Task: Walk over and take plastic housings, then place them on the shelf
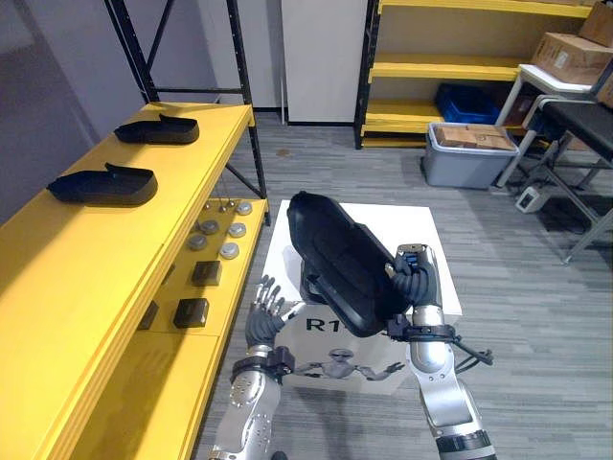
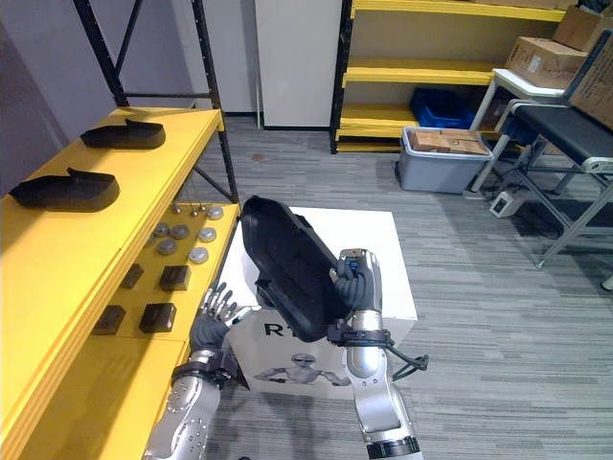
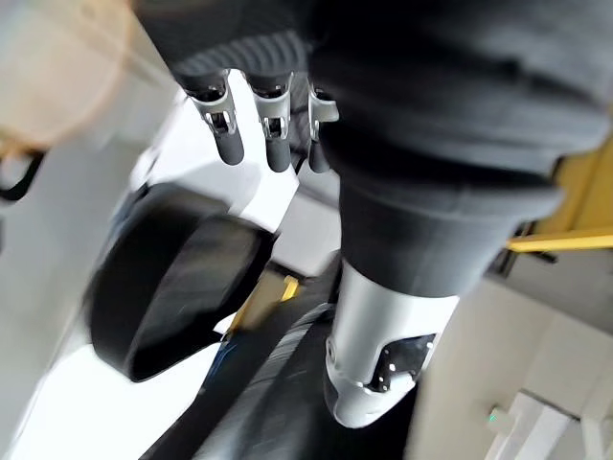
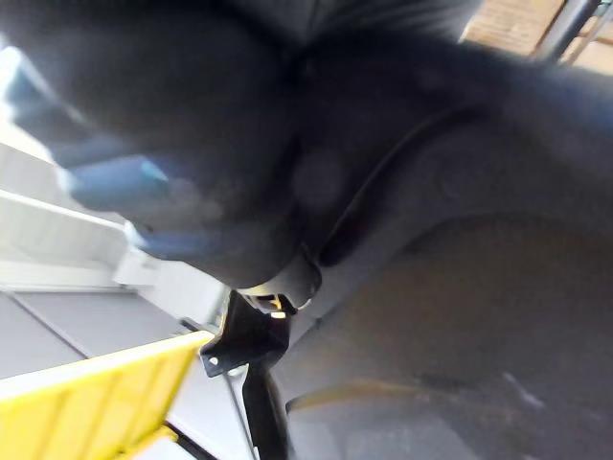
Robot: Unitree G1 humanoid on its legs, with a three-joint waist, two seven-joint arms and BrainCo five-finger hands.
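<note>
A large black plastic housing [image 1: 340, 259] hangs tilted above the white box [image 1: 421, 240], its dark surface close up in the right wrist view [image 4: 460, 287]. My right hand [image 1: 414, 278] is shut on its right edge, fingers curled round the rim. At the box's left side my left hand [image 1: 266, 311] is open, fingers [image 3: 278, 134] straight, just left of the housing [image 3: 172, 287] and apart from it. Two more black housings [image 1: 158, 128] [image 1: 103, 185] lie on the yellow shelf top [image 1: 96, 249] to my left.
The shelf's lower level holds round metal discs [image 1: 215, 235] and dark blocks [image 1: 192, 311]. A black upright post [image 1: 239, 67] stands at the shelf's far corner. Behind are a yellow rack [image 1: 441, 67], a blue crate [image 1: 469, 101], a grey bin [image 1: 466, 153] and a black bench [image 1: 584, 125].
</note>
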